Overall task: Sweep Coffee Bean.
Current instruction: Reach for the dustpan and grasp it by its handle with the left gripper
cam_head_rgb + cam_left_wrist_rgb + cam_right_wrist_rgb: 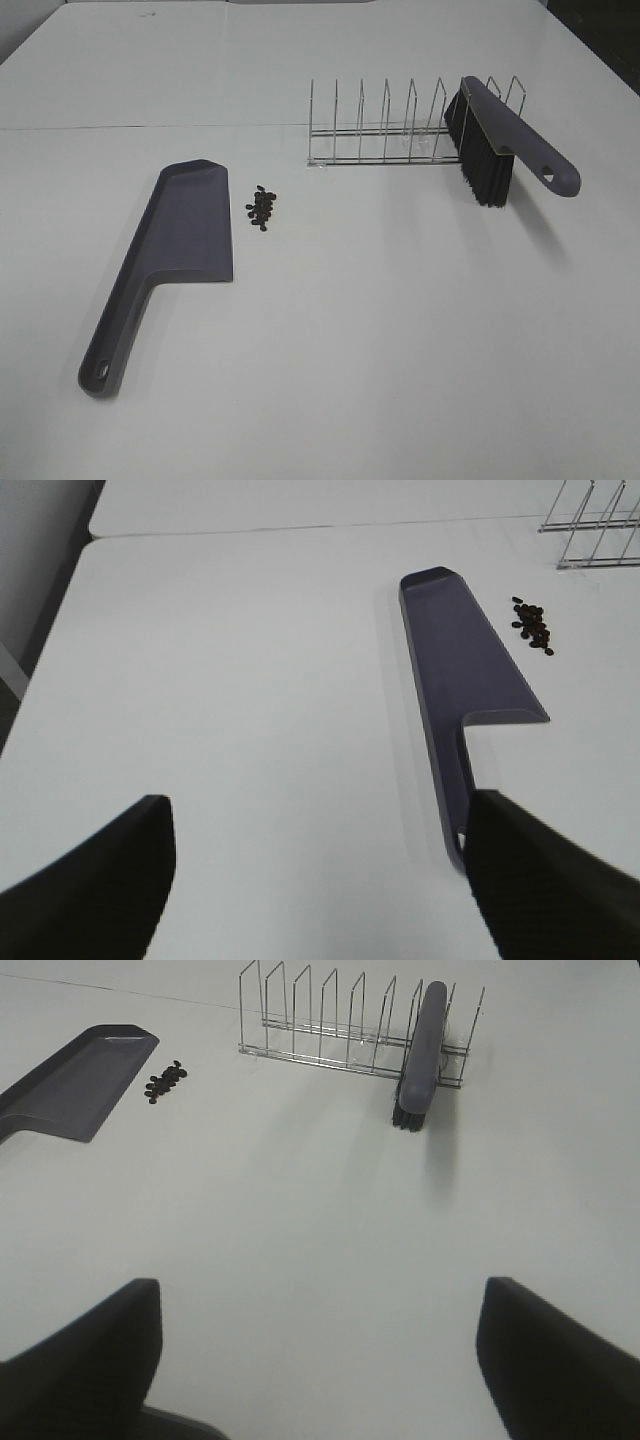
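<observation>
A loose cluster of tiny dark coffee beans (263, 208) lies on the white table just right of the grey dustpan (170, 250), which lies flat with its handle toward the front. The beans (532, 625) and dustpan (455, 650) also show in the left wrist view, and both show in the right wrist view (164, 1081) (75, 1085). A grey brush with black bristles (495, 140) leans in the wire rack (390, 130). My left gripper (320, 880) is open and empty, short of the dustpan handle. My right gripper (320, 1360) is open and empty, well short of the brush (420, 1055).
The wire rack (340, 1025) with several dividers stands at the back, right of centre. A seam between two table tops (150, 127) runs across the back. The table's left edge (60, 610) shows in the left wrist view.
</observation>
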